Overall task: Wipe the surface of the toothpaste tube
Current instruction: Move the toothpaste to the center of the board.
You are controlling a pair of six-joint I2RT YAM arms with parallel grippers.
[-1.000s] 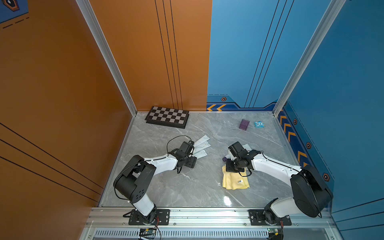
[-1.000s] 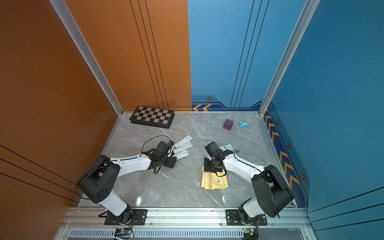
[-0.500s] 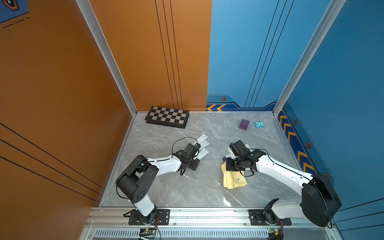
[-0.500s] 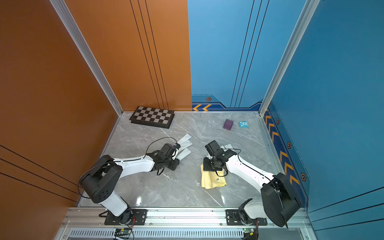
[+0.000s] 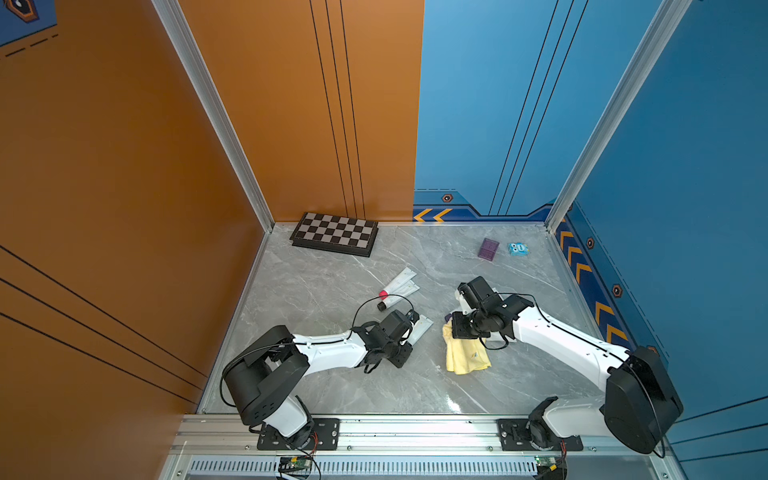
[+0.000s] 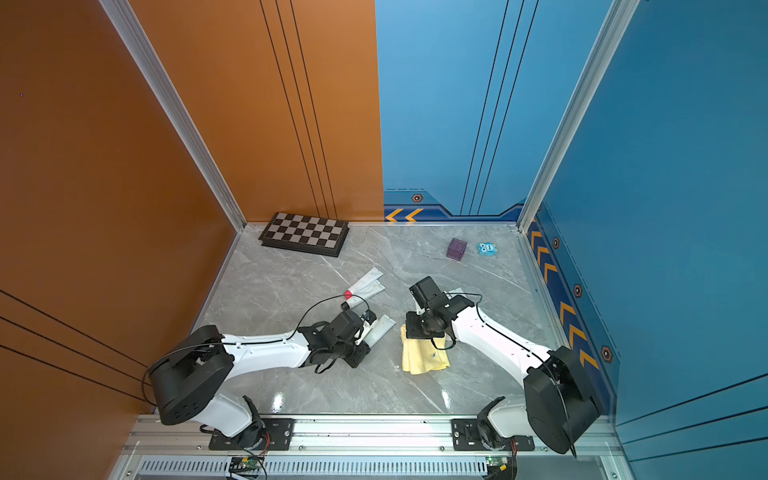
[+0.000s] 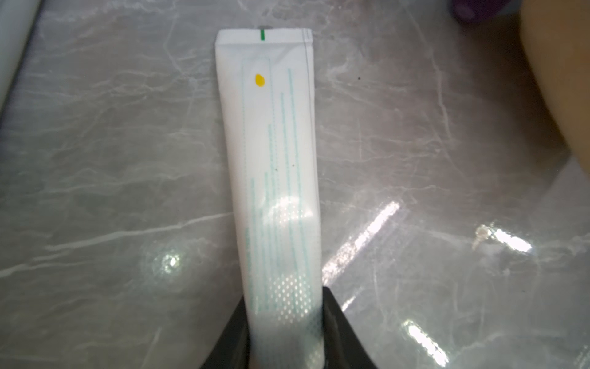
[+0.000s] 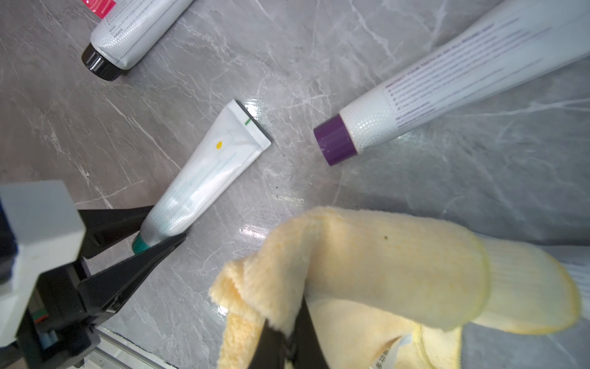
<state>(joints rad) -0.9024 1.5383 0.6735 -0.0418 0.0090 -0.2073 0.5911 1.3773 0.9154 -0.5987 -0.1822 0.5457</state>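
1. Your toothpaste tube (image 8: 207,169) lies flat on the table (image 8: 255,48). The left gripper (image 8: 161,238) has its jaws pinched on the green-capped end, probably to steady the tube for wiping.
2. Your right gripper (image 8: 289,332) is clamped on the yellow cloth (image 8: 383,265), which sits near the tube without touching it.
3. The tube's underside is hidden. In both top views the left gripper covers its capped end.
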